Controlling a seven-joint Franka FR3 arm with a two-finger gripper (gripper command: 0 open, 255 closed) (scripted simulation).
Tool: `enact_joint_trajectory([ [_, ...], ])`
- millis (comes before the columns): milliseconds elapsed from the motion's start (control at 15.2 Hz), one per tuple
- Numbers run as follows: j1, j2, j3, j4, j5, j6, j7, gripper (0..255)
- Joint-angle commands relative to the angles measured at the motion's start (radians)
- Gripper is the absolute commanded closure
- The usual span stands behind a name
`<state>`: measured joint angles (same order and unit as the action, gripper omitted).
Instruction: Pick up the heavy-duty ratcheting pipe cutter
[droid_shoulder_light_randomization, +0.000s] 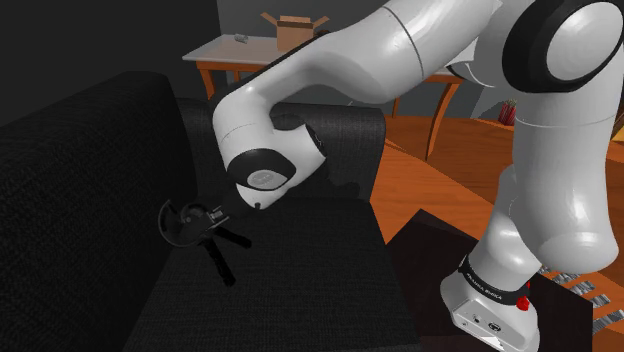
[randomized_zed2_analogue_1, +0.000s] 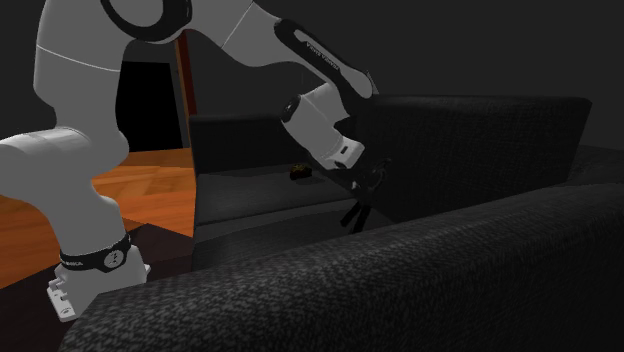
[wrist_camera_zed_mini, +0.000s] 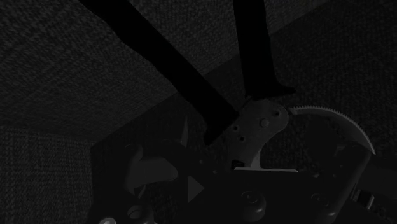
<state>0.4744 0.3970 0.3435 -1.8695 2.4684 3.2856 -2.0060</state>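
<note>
Dark sofa seat (droid_shoulder_light_randomization: 300, 275), pipe cutter (droid_shoulder_light_randomization: 195, 226) near backrest (droid_shoulder_light_randomization: 80, 180), cardboard box (droid_shoulder_light_randomization: 294, 31) behind

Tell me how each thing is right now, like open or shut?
cutter: handles spread apart, low at the sofa seat; lifted or not, can't tell
box: upright on the table, flaps open
arm: bent down over the sofa, reaching to the cutter
</note>
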Motion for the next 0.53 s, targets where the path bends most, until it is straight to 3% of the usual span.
enact_joint_trajectory([
  [0, -0.001, 0.014, -0.012, 0.009, -0.012, -0.02, -0.008, 255],
  [462, -0.01, 0.01, -0.004, 0.004, -0.013, -0.02, -0.009, 255],
])
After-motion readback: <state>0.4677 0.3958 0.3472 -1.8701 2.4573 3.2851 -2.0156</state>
